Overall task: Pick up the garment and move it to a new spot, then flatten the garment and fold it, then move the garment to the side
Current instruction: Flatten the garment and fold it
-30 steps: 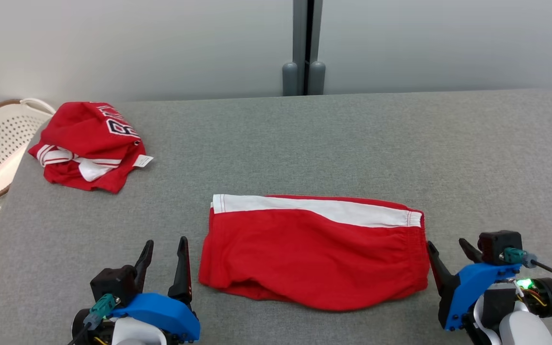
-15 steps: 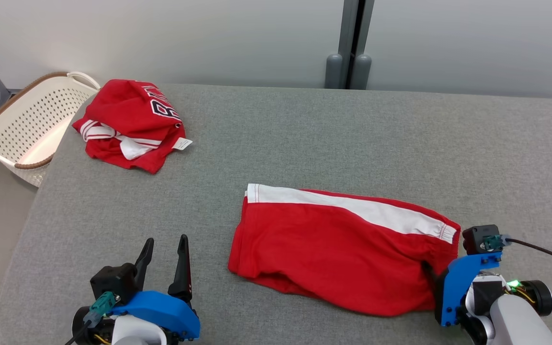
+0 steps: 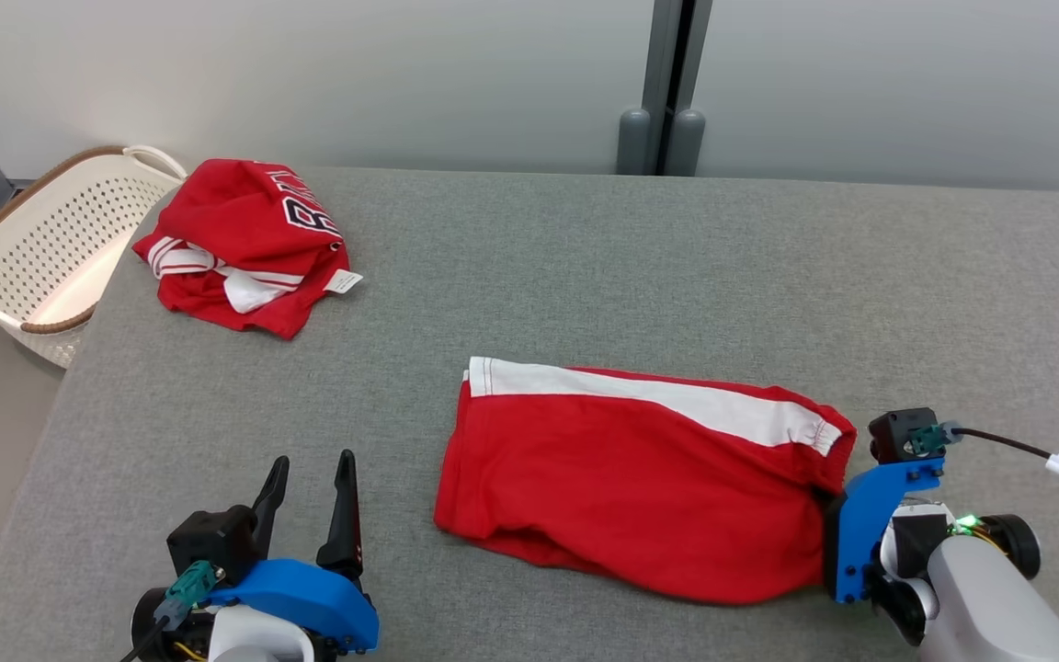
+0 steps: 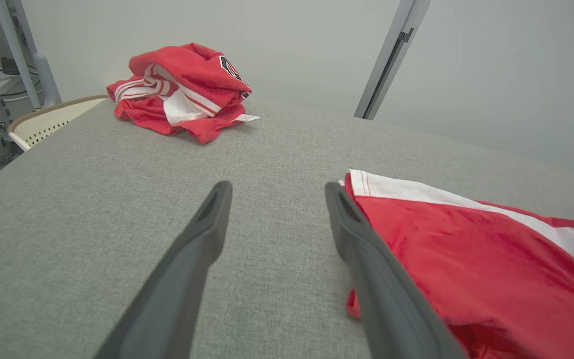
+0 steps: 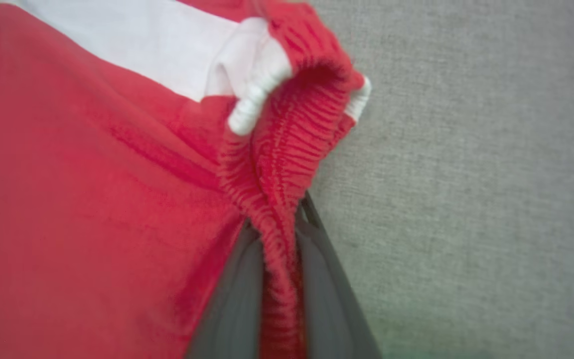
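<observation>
The garment, red shorts [image 3: 621, 478] with a white side stripe, lies folded on the grey table [image 3: 631, 267]. My right gripper [image 3: 831, 506] sits at the shorts' right end, shut on the elastic waistband. In the right wrist view the ribbed red waistband [image 5: 287, 149] is pinched between both dark fingers [image 5: 327, 279] and bunches up above them. My left gripper [image 3: 309, 469] stands open just left of the shorts, nothing between its fingers. In the left wrist view, the shorts [image 4: 466, 259] lie beyond the right finger of that left gripper [image 4: 277, 192].
A second red garment with white trim and lettering [image 3: 244, 244] lies crumpled at the table's far left corner. A white perforated basket [image 3: 33, 248] sits beside that corner, off the table. A grey post [image 3: 667, 92] stands behind the table.
My right gripper went from open beside the shorts' right edge to shut on the waistband. The head camera has shifted. The left gripper stays open.
</observation>
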Available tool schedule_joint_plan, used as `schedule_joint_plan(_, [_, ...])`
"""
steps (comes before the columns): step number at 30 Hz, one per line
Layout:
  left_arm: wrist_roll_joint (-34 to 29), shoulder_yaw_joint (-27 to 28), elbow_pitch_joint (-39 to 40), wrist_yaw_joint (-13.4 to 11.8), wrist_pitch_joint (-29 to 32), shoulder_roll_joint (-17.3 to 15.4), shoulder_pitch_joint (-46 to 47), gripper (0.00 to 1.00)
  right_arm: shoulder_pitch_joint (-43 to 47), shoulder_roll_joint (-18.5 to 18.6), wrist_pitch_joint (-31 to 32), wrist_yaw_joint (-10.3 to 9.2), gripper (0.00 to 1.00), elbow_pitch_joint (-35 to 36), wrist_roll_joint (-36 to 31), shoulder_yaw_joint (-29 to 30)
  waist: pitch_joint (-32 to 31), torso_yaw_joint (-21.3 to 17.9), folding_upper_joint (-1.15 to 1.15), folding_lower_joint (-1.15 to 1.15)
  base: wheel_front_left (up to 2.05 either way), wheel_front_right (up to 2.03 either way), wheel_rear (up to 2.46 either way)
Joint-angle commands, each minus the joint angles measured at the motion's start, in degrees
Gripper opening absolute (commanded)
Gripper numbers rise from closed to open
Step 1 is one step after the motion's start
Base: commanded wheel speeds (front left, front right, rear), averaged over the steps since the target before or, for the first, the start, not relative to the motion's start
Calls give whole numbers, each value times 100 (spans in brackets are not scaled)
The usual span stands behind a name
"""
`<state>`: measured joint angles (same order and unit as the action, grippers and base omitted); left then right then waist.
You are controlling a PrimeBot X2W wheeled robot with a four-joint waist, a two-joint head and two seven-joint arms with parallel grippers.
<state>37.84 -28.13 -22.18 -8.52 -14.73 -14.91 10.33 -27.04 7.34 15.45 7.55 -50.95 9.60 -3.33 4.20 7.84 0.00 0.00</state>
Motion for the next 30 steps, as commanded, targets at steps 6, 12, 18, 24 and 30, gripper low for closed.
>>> schedule_joint_plan(6, [15, -11, 86, 21, -14, -15, -19, 100, -70, 591, -11, -10, 0, -58, 231, -50, -56, -241, 0, 0, 0, 0, 0])
schedule_joint_plan(12, [-17, -50, 179, -38, -3, -6, 10, 100, 81, 1146, 36, -7, 0, 152, 497, 19, -50, -441, 0, 0, 0, 0, 0])
schedule_joint_plan(18, [8, -77, 274, -53, 34, -36, 14, 100, 188, 961, 203, -5, 0, 795, 1167, -208, -13, -546, 0, 0, 0, 0, 0])
schedule_joint_plan(24, [-25, -125, 278, -67, 71, -31, 78, 100, 317, 478, 555, -5, 0, 1825, 2105, -670, 42, -425, 0, 0, 0, 0, 0])
schedule_joint_plan(30, [-20, -140, 258, -47, 50, 19, 140, 100, 305, 19, 908, -5, 0, 2330, 2590, -965, 66, -154, 0, 0, 0, 0, 0])
